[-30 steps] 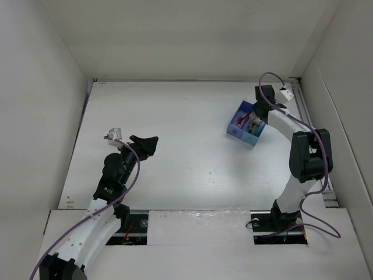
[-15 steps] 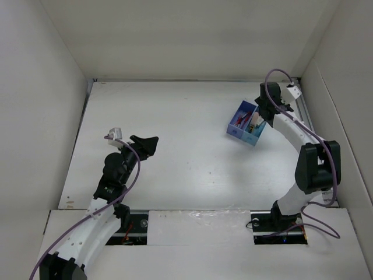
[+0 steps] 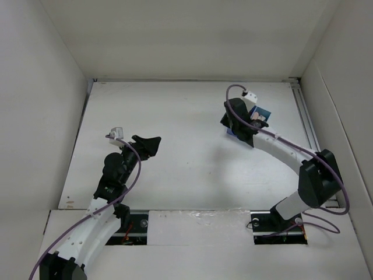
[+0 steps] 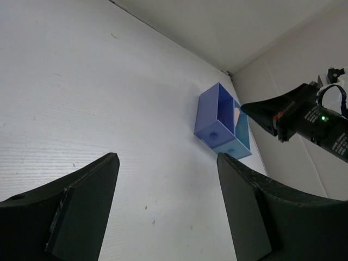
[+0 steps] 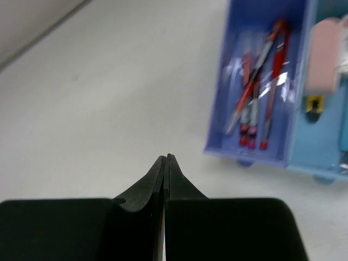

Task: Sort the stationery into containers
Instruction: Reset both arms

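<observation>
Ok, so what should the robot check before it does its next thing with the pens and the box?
1. Right pincer empty: ok, jaws shut together with nothing in them.
2. Left pincer empty: ok, open, only table shows between its fingers.
3. Pens inside the purple compartment of the box: ok.
4. Pink eraser inside the light blue compartment: ok.
5. No stationery left loose on the table: cannot tell; none shows, but the right arm hides part of the top view.
</observation>
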Available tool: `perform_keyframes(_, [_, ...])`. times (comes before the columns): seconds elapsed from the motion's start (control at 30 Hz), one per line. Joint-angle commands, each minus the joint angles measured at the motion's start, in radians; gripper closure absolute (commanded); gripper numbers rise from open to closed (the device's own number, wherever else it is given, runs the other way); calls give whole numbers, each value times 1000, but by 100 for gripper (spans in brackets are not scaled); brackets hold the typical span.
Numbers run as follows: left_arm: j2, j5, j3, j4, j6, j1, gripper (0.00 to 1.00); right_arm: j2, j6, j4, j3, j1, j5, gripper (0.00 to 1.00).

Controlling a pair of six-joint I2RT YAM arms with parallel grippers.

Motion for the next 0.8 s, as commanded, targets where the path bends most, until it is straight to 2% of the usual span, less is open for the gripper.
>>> perform_keyframes(0.0, [-11,36,15,86,15,-3,30,-104,-89,56,-18,108,-55,100])
perform_keyframes(0.13, [-2,57,15,97,15,-3,23,-168,-153,88,-44,242,-162,100])
perform_keyframes(0.27, [18,57,15,107,24,-3,14,-205,-198,137,-77,359,-203,100])
perform_keyframes(0.33, [28,66,25,118,33,-3,11,-228,-212,146,-89,405,-139,100])
perform_keyframes(0.5, [37,66,3,155,33,-3,5,-318,-178,157,-135,484,246,99])
perform_keyframes(0.53, [37,66,3,164,23,-3,5,-373,-144,168,-149,484,295,90])
perform_keyframes(0.6, [51,66,-6,176,23,-3,4,-435,-112,180,-187,484,409,79])
perform_keyframes(0.63, [73,56,-6,185,-2,-3,2,-496,-83,189,-231,484,470,64])
perform_keyframes(0.73, [110,56,-6,213,-23,-3,2,-570,-29,227,-322,475,531,36])
perform_keyframes(0.77, [124,56,-15,225,-51,-3,2,-601,1,228,-340,458,540,20])
